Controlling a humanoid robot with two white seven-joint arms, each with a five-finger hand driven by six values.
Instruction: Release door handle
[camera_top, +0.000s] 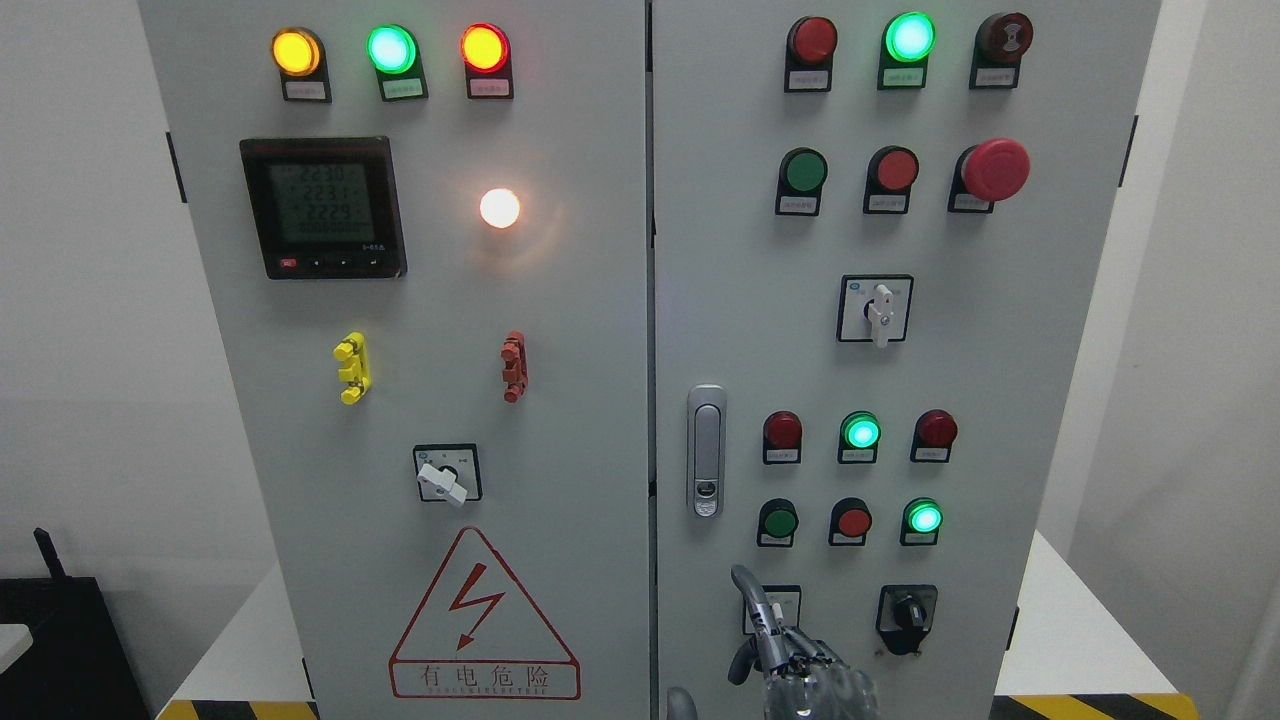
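Left door (400, 400) w/ meter (323, 207) and warning sign (484, 620). Door handle (706, 450) sits flush at left edge of right door (1000, 380), untouched. Looks like stiff, smooth metal; best hooked at its lower end. Hand (800, 665) at bottom edge, which arm unclear, is below handle, apart from it: 1 finger up, rest loosely curled, holding nothing. Release looks done.

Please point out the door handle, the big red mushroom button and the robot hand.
door handle (706, 450): head view, middle of lever.
red mushroom button (996, 168): head view, cap centre.
hand (800, 668): head view, knuckles.
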